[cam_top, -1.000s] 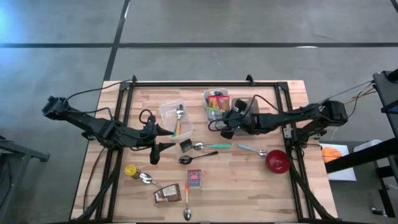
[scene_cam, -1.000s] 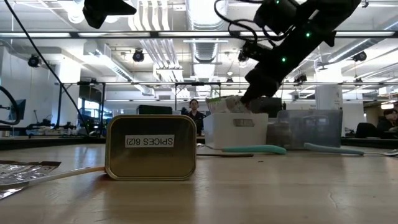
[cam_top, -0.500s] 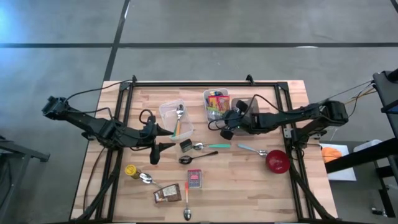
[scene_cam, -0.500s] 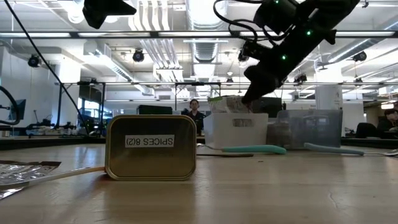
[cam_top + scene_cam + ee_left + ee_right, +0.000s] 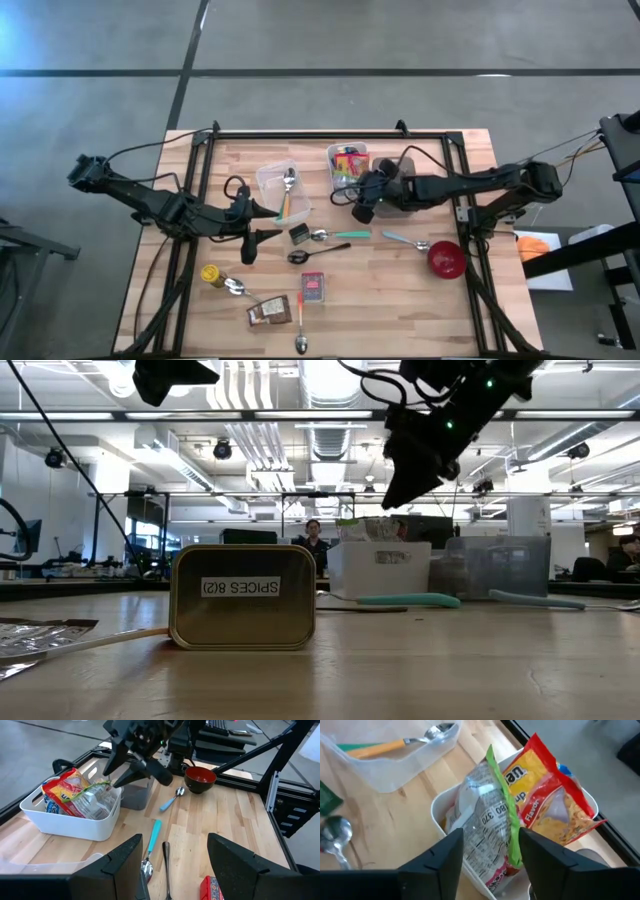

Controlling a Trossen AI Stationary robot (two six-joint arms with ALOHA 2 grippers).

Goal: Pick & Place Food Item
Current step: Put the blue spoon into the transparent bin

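Observation:
A white bin (image 5: pixel 348 165) at the table's far middle holds food packets. A silvery packet with a green edge (image 5: pixel 487 815) stands in it, leaning against a red and yellow packet (image 5: pixel 547 795). My right gripper (image 5: pixel 490 847) hangs open just above the bin's near side (image 5: pixel 392 495), with the silvery packet's top below and ahead of its fingers; I see no touch. My left gripper (image 5: pixel 175 862) waits open over the table's left middle (image 5: pixel 262 228), clear of everything.
A grey container (image 5: pixel 402 192) sits under my right arm, beside the bin. A clear tub (image 5: pixel 280 188) with a spoon stands left of the bin. A spices tin (image 5: pixel 243 598), loose spoons (image 5: pixel 338 235), a red bowl (image 5: pixel 446 259) and small packets (image 5: pixel 313 288) lie nearer.
My right gripper has opened, rolled a little and risen off the white bin. The silvery packet has stayed standing in the bin.

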